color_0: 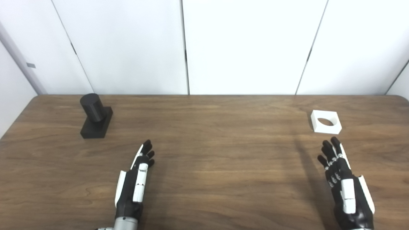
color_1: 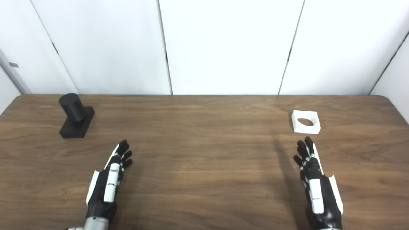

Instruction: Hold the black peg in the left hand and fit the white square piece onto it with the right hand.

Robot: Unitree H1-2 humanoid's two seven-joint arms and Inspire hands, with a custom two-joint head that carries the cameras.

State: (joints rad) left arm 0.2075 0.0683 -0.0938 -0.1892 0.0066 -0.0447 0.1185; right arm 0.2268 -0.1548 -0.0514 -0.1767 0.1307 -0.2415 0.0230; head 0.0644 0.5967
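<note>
At the far left of the wooden table [color_0: 204, 153], close to its back edge, stood the black peg [color_0: 95, 115]: one round upright cylinder on a rectangular black base, the base lying flat on the wood and the cylinder set toward its rear end. Nothing touched it.

At the far right, at about the same depth, lay the white square piece [color_0: 326, 121]: one flat block with a round hole through its middle, resting flat on the table, hole facing up. It sat well apart from the peg, nearly the whole width of the table between them.

Left hand [color_0: 135, 179]: black with white plates, near the front edge, left of centre. Fingers were extended and loosely together, pointing away toward the back and slightly right; it grasped nothing. It lay nearer the viewer than the peg and to the peg's right, clear of it.

Right hand [color_0: 343, 182]: same make, near the front edge at the right. Fingers were extended, released, pointing toward the back; it grasped nothing. Its fingertips [color_0: 332, 143] were near the front edge of the white piece, with a strip of bare wood between them.

Behind the table rose white wall panels [color_0: 249, 44] divided by dark vertical seams.
</note>
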